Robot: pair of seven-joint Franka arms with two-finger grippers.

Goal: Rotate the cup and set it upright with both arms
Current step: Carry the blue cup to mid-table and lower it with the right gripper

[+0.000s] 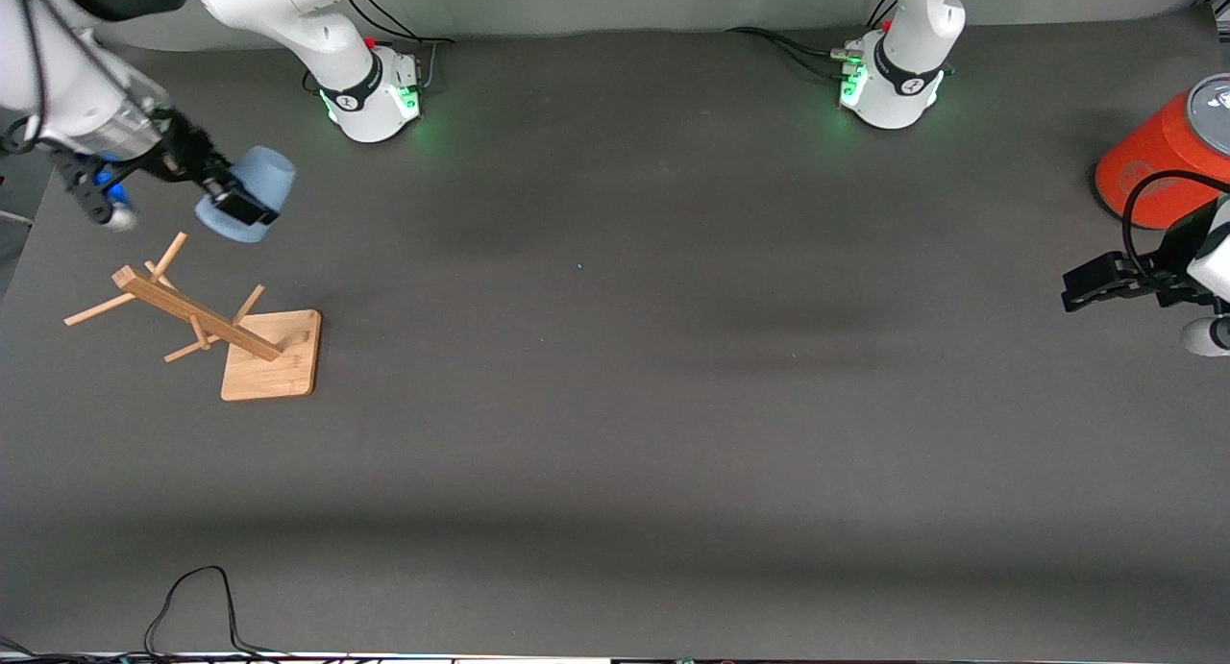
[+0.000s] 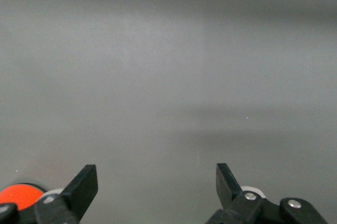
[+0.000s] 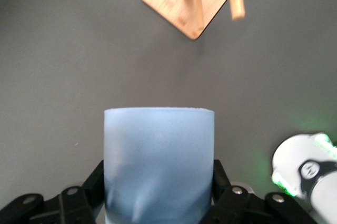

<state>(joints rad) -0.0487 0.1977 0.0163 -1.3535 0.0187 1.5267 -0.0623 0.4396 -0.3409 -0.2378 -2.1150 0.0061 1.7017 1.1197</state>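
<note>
Black two-finger right gripper (image 1: 237,206): jaws pinched on the small pale blue matte handleless cup (image 1: 248,194), one jaw on each flank, as shown in the right wrist view (image 3: 159,182). Cup held in the air, lying on its side, over the dark grey table (image 1: 615,405) at the right arm's end. Long axis roughly level and crosswise to the way the jaws point. Which end faces outward: cannot be told for certain; the front view suggests the narrower base points toward the table's middle.

Below the held cup and nearer the front camera: light wooden peg rack on a square wooden base (image 1: 270,355), post leaning, not touching the cup.

Black two-finger left gripper (image 1: 1095,284): jaws spread wide and empty (image 2: 157,187), hanging over bare table at the left arm's end, just beside the large orange cylinder with grey lid (image 1: 1158,159). Left arm waiting.

Deciding relation: cup at one end of the table, free gripper at the opposite end, well apart, with open table between. Judged requirement: bring the cup toward the middle, exposed end presented to the left gripper, so a second grasp along the axis allows rotation to upright. Risk: slip of the smooth tapered wall during handover.
</note>
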